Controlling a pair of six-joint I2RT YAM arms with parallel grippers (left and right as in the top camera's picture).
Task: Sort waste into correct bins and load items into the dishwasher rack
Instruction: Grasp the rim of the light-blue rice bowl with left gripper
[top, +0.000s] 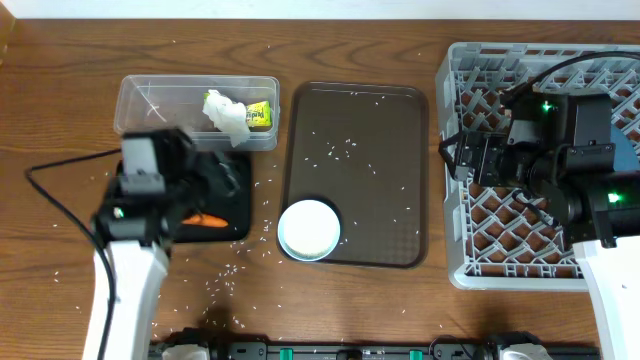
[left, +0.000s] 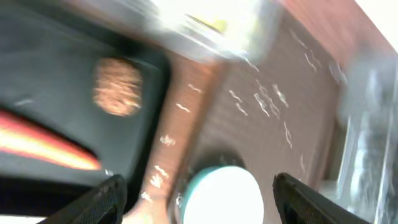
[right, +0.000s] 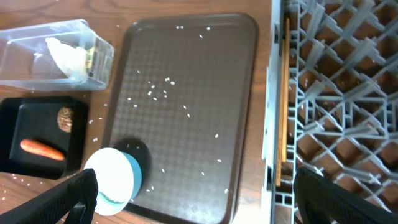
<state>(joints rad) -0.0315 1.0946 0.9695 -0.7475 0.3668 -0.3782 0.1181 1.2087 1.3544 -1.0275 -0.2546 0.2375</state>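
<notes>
The light-blue cup (top: 310, 228) stands at the front-left corner of the brown serving tray (top: 360, 120); it also shows in the left wrist view (left: 224, 193) and the right wrist view (right: 112, 177). The clear tub (top: 150, 100) holds the white tissue (top: 225, 112) and the yellow-green wrapper (top: 260, 115). The black tray (right: 37, 124) holds the carrot (top: 208, 221) and the brown lump (left: 117, 86). My left gripper (top: 222, 182) is open over the black tray, facing the cup. My right gripper (top: 455, 155) is open and empty at the left edge of the grey rack (top: 480, 70).
Loose rice grains (top: 335, 148) lie scattered on the brown serving tray and on the wooden table (top: 60, 120) around the black tray. The right arm covers much of the rack. A black cable loops from the left arm above the table.
</notes>
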